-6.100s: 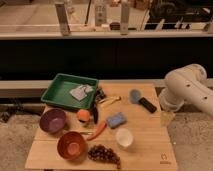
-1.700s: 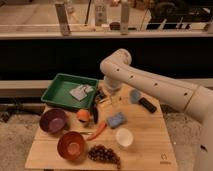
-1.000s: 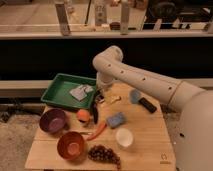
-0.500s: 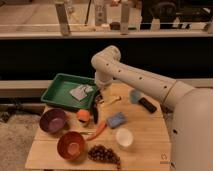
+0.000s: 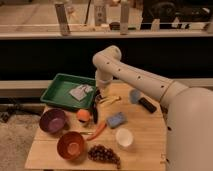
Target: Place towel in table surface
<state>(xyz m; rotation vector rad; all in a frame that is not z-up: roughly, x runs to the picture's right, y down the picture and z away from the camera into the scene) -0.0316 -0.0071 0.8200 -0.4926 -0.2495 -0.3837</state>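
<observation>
Gripper hangs at the right rim of the green tray, just beside the towel lying inside. Grip state cannot be determined.

Legible text — none. Small dark mark, near right corner of light brown wooden tabletop — unreadable. Gripper: at right edge of green plastic tray.
</observation>
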